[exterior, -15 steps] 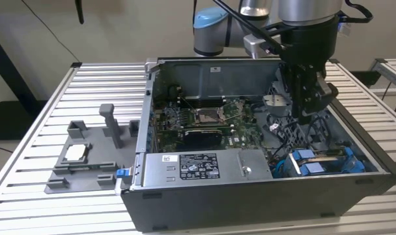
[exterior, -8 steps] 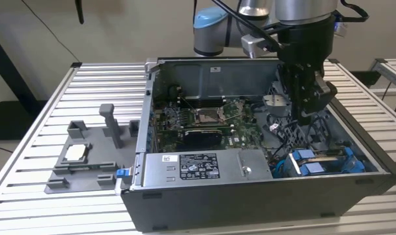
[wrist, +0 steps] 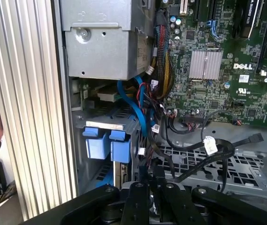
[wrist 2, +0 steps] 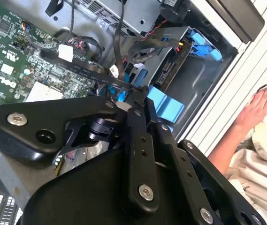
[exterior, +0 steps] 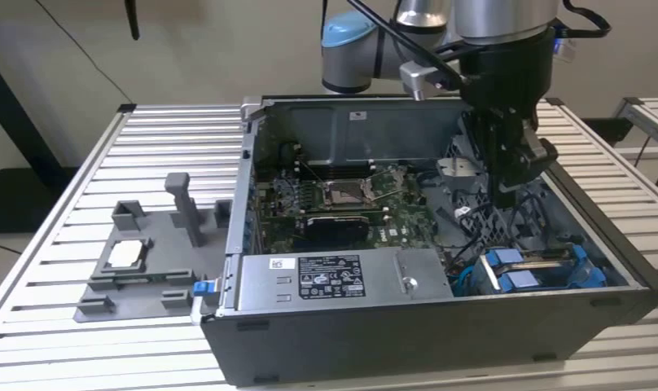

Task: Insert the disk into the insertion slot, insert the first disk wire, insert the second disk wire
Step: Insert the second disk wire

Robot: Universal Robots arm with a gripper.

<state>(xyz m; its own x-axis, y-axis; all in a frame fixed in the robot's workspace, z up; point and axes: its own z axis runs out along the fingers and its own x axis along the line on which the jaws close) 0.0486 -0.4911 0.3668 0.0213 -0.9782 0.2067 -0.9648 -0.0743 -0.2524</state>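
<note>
An open computer case (exterior: 438,244) stands on a ribbed metal table (exterior: 166,138). The arm (exterior: 508,73) comes down from above into the case, on the exterior view's right.

The disk (exterior: 537,267) with its blue carrier sits in the slot (wrist: 91,119), in the near corner of the case on the exterior view's right. Its blue tabs (wrist: 104,143) stand out of the slot in both wrist views. The grey power supply (exterior: 329,281) is just beside the slot, on the exterior view's left of it, and the green motherboard (exterior: 340,204) lies farther back.

The jaws hang inside the case, behind the slot and near the motherboard. In the second wrist view they are pressed together, and their tips pinch a flat black wire (wrist 2: 91,70). This wire runs away from the tips across the motherboard. In the first wrist view a black wire with a plug (wrist: 256,138) at its free end leads to the jaws. The plug is apart from the disk.

On the exterior view's left of the case a grey fixture (exterior: 144,261) lies on the table. A person's hand (wrist 2: 260,105) is beside the table, well apart from the jaws.
</note>
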